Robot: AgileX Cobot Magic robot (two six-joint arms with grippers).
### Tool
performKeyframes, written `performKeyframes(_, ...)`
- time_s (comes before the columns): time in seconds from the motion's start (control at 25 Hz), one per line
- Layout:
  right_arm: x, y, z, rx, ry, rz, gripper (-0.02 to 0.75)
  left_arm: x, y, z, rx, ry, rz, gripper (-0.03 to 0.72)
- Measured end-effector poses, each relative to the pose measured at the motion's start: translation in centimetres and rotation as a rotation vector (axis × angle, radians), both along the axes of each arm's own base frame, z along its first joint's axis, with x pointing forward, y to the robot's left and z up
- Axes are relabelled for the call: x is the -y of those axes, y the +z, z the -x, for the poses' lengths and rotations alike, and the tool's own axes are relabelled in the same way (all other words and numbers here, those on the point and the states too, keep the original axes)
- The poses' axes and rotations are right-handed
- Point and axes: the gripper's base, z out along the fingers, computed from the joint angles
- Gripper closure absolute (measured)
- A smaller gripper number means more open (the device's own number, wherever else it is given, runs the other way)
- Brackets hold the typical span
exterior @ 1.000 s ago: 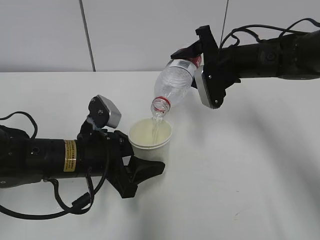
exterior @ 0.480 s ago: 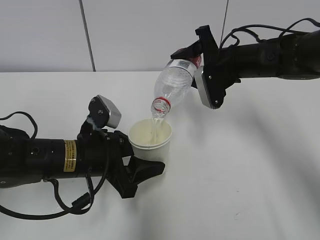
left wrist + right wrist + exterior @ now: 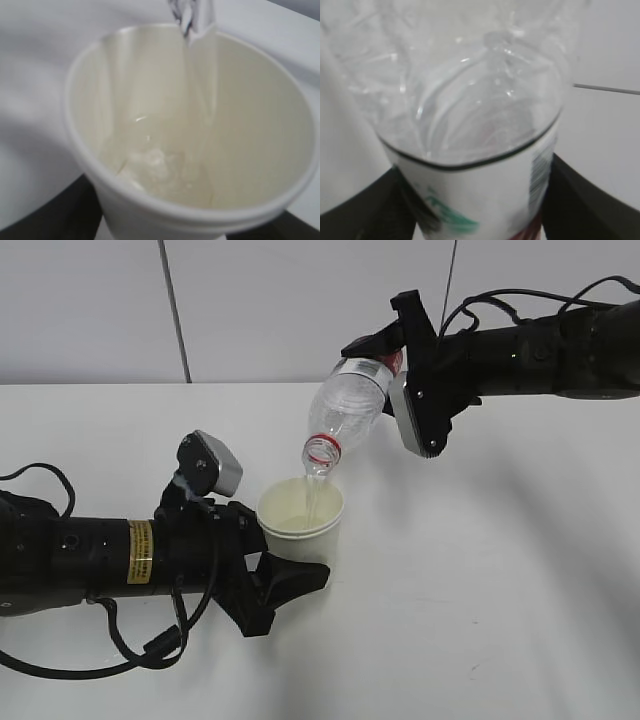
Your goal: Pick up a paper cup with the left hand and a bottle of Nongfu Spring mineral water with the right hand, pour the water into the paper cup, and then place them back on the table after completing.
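Note:
My left gripper (image 3: 285, 565) is shut on the white paper cup (image 3: 300, 525), held upright just above the table (image 3: 480, 600). The cup fills the left wrist view (image 3: 165, 210), with water pooled in its cream bottom. My right gripper (image 3: 385, 355) is shut on the clear bottle (image 3: 345, 410), tilted mouth-down to the left. The red-ringed neck (image 3: 321, 451) hangs over the cup's rim. A thin stream of water (image 3: 313, 492) falls into the cup, and the stream also shows in the left wrist view (image 3: 192, 30). The right wrist view shows the bottle's label (image 3: 470, 200) between the black fingers (image 3: 585, 200).
The grey-white wall (image 3: 250, 300) with a dark vertical seam stands behind the table. The left arm (image 3: 80, 555) with its yellow label band lies low along the table's front left, with black cables looping beneath it.
Both arms hold nearly the same pose. The water keeps streaming from the bottle into the cup.

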Motion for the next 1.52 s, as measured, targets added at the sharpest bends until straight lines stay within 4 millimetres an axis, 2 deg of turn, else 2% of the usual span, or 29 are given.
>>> performKeyframes(1.24,-0.02,0.24,-0.13,0.032,0.012,0.021,0.260,-0.01,-0.02,0.00,-0.001,0.001,-0.003,0.256)
performKeyframes(1.4,-0.03,0.25,-0.12,-0.053,-0.031,-0.061,0.260,0.02,0.03,-0.08,0.003,0.000,-0.002,0.256)
performKeyframes(1.52,-0.04,0.24,-0.11,-0.214,-0.111,-0.213,0.260,0.08,0.13,-0.19,0.024,-0.008,-0.006,0.256)
